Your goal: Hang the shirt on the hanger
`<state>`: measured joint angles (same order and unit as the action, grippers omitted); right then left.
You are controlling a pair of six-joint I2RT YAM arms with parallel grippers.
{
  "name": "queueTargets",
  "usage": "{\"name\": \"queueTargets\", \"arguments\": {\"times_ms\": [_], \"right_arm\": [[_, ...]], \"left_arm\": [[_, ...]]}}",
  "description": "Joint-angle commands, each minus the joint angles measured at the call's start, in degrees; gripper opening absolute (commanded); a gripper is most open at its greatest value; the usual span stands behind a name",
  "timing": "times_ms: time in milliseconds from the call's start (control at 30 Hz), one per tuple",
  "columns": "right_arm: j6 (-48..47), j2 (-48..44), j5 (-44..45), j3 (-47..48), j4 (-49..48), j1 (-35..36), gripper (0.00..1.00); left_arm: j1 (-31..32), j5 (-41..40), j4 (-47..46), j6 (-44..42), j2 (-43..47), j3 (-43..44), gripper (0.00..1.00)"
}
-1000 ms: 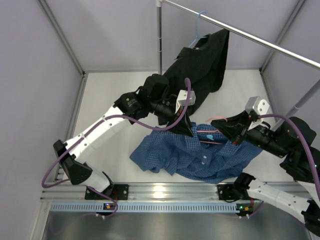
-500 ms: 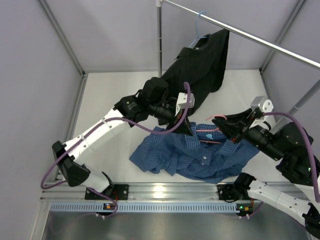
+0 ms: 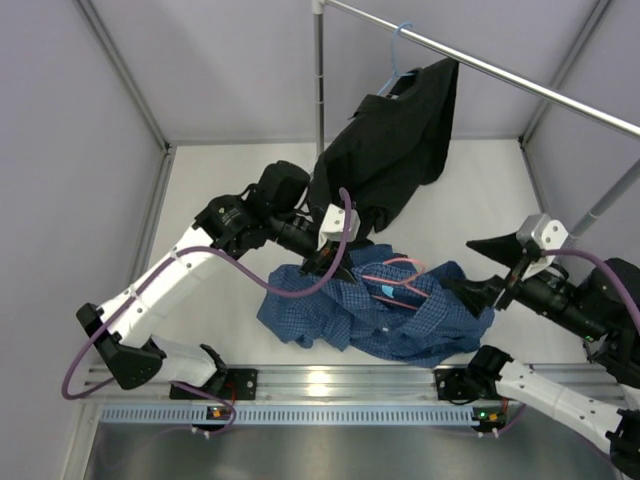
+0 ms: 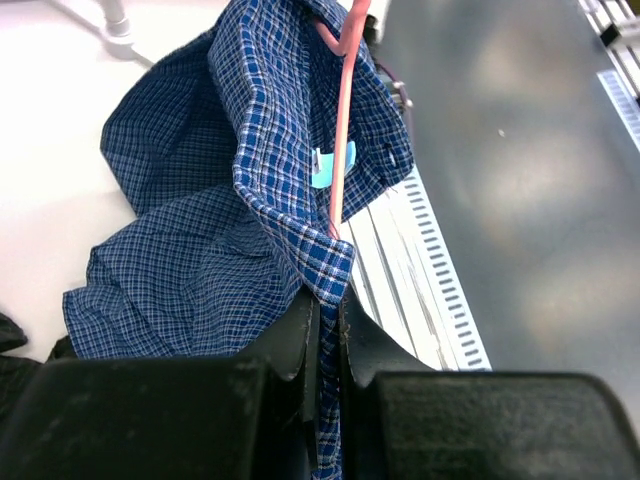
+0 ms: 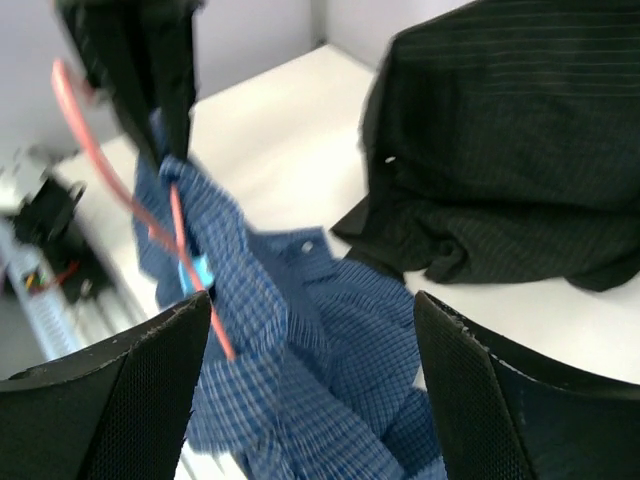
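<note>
The blue checked shirt [image 3: 410, 322] lies crumpled on the white table, near the front rail. The pink hanger [image 3: 402, 266] rests on top of it, partly under the cloth. My left gripper [image 3: 335, 270] is shut on an edge of the shirt [image 4: 200, 200] and holds it up a little. In the left wrist view the fabric is pinched between the left gripper's [image 4: 322, 310] jaws, and the hanger [image 4: 343, 130] runs just beyond them. My right gripper [image 3: 481, 268] stands open to the right of the shirt [image 5: 330, 380], holding nothing. The hanger [image 5: 110, 170] shows blurred at the left of the right wrist view.
A black shirt [image 3: 395, 140] hangs from a light blue hanger [image 3: 398, 50] on the metal rail [image 3: 500, 70], its hem reaching the table behind the left gripper. An upright pole [image 3: 319, 80] stands at the back. The aluminium frame [image 3: 330, 380] runs along the near edge.
My right gripper has opened, let go and drawn back to the right. The left arm has pulled its pinched shirt edge to the left, and shirt and hanger shifted with it.
</note>
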<state>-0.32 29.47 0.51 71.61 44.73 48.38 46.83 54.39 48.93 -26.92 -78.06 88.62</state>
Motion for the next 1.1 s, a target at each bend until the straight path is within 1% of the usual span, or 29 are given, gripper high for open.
{"name": "queueTargets", "arguments": {"times_ms": [0,67,200,233,267,333,367,400,500,667,767,800,900,933,1067], "right_arm": [[-6.0,1.4,-12.1,3.7,15.5,0.9,0.79],[-6.6,1.5,-15.1,3.9,16.5,0.9,0.78],[-7.2,3.6,-25.7,2.7,16.8,1.0,0.79],[-7.4,4.0,-26.1,2.2,16.8,0.9,0.76],[-7.2,4.7,-26.0,2.0,16.5,1.0,0.76],[-7.0,5.1,-28.5,1.0,15.5,1.0,0.75],[-6.7,4.8,-30.1,0.5,14.7,0.9,0.75],[-6.6,4.7,-34.5,-0.4,13.3,0.9,0.74],[-6.0,4.0,-39.7,-3.0,10.6,0.9,0.69],[-5.3,2.9,-40.1,-5.9,7.7,0.9,0.64],[-4.8,2.0,-42.7,-7.3,4.4,0.9,0.60],[-4.6,1.7,-42.8,-7.5,3.7,0.9,0.56],[-4.1,0.7,-41.4,-8.5,0.7,1.0,0.51],[-3.8,0.2,-40.9,-8.8,0.0,0.9,0.52],[-3.6,-0.5,-38.9,-9.6,-2.1,0.9,0.48]], "left_arm": [[-0.2,6.6,10.6,-9.4,1.0,5.2,0.00],[-0.2,7.1,10.8,-10.0,1.4,5.2,0.00],[-0.2,9.0,10.8,-10.5,2.3,5.2,0.00],[-0.2,9.3,10.8,-10.5,2.4,5.2,0.00],[-0.2,10.0,10.8,-10.7,2.6,5.2,0.00],[-0.2,10.1,10.9,-10.9,3.2,5.5,0.00],[-0.2,10.0,10.8,-10.9,3.4,5.7,0.00],[-0.2,10.0,10.8,-10.9,3.6,5.8,0.00],[-0.2,10.9,10.9,-10.9,3.9,6.2,0.00],[-0.2,12.3,11.0,-11.5,4.3,6.3,0.00],[-0.2,11.5,10.9,-10.8,3.4,6.7,0.00],[-0.2,11.2,11.0,-10.7,3.2,7.0,0.00],[-0.2,11.0,10.8,-9.9,2.0,7.5,0.00],[-0.2,10.7,10.7,-9.5,1.6,7.8,0.00],[-0.2,7.7,6.9,-4.7,0.7,7.9,0.00]]}}
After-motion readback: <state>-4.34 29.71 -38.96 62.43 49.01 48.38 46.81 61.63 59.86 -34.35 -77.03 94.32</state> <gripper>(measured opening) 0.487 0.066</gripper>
